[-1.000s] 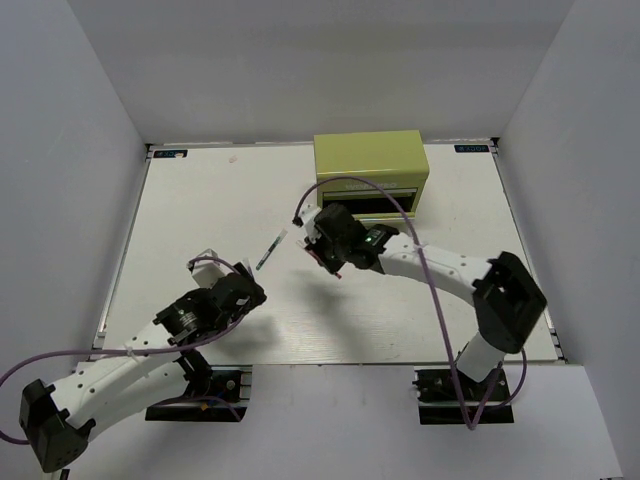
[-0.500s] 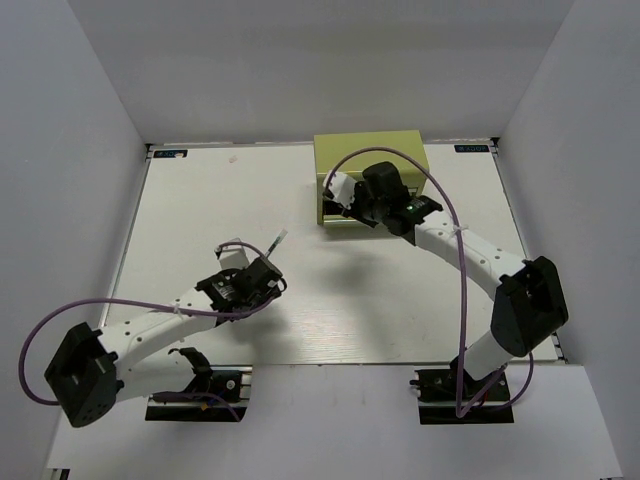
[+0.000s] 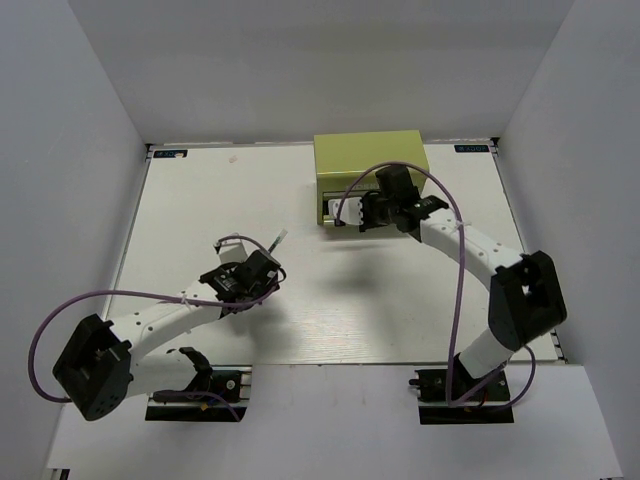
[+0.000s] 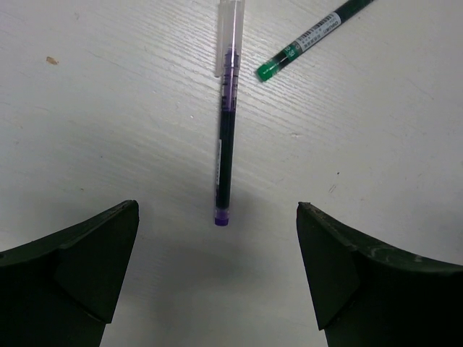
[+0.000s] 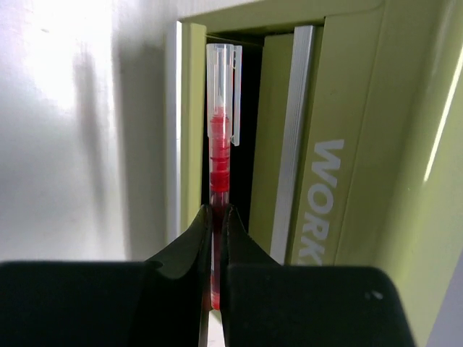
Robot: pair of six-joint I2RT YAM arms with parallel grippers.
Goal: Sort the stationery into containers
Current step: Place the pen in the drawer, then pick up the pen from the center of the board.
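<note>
**A:** Where is the right pincer (image 5: 215, 211)?

**B:** Up at the olive drawer chest (image 5: 347, 108), at the far side of the counter (image 3: 200, 200). It is clenched on a red pen (image 5: 219, 152), both fingers pressed against the barrel near its lower end.

**A:** And how does the pen lie?

**B:** It points straight away from the wrist camera, clear cap foremost. It lines up with the dark slot of a drawer that stands ajar, beside a silver strip and the letters "WORK". Whether the cap is inside the slot or just in front of it, I cannot tell.

**A:** The left side?

**B:** The left pincer (image 4: 217, 210) is released, its dark fingers spread wide over the counter. Between them lies a purple pen (image 4: 226, 137), flat on the white wood-grain surface. Its purple end is nearest the fingers and its clear cap is at the far end. Neither finger touches it.

**A:** Anything else there?

**B:** A green pen (image 4: 311, 35) lies just beside the purple one's cap, slanting off to the upper right, the two close but apart. In the overhead view the left arm reaches over the front left part of the counter, well apart from the chest
</note>
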